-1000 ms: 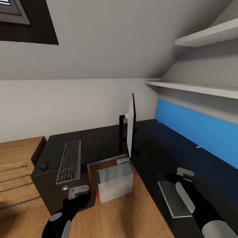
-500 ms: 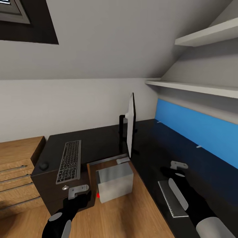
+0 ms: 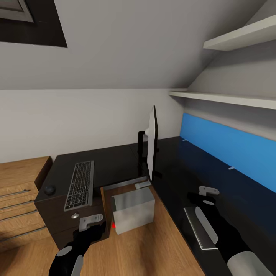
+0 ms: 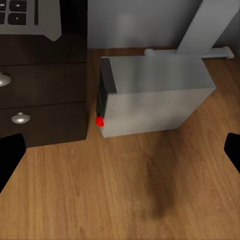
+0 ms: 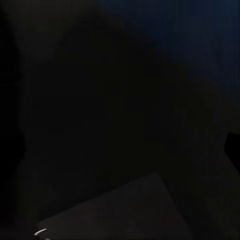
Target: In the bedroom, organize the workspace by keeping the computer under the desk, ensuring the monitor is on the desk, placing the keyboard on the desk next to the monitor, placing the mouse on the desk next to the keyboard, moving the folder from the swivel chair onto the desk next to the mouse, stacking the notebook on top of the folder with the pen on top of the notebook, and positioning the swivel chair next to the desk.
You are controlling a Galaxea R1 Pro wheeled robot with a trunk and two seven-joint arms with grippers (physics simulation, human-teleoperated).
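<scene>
Head view shows the L-shaped desk (image 3: 115, 163) wrapping round a bay of wood floor, with the keyboard (image 3: 80, 185) lying on its left wing, long axis running near to far, and the mouse (image 3: 50, 189) just beside it on the left. The monitor (image 3: 151, 142) stands edge-on at the inner corner, and the computer (image 3: 132, 210) sits on the floor in the bay, close to the drawers (image 4: 42, 97), red button facing the drawers. On the right wing the notebook (image 3: 196, 227) lies flat near the desk's front edge, long axis running near to far, partly covered by the right arm. The right tool (image 3: 208, 190) hovers just beyond the notebook's far end, over bare black desk, so the book lies on the near side of it, back towards the robot; the right wrist view is almost all dark desk with a corner of the notebook (image 5: 117, 212) at its edge, which fits that reading. This arm is much the nearer to the book, and I judge it would have to draw back over the cover to take it. Dark fingertips sit at both edges of each wrist view, so both tools look spread and hold nothing. The left tool (image 3: 91, 220) hangs high over the floor, facing the computer (image 4: 152, 95) and near it. No box, tray or other container is visible, and both drawers are closed.
</scene>
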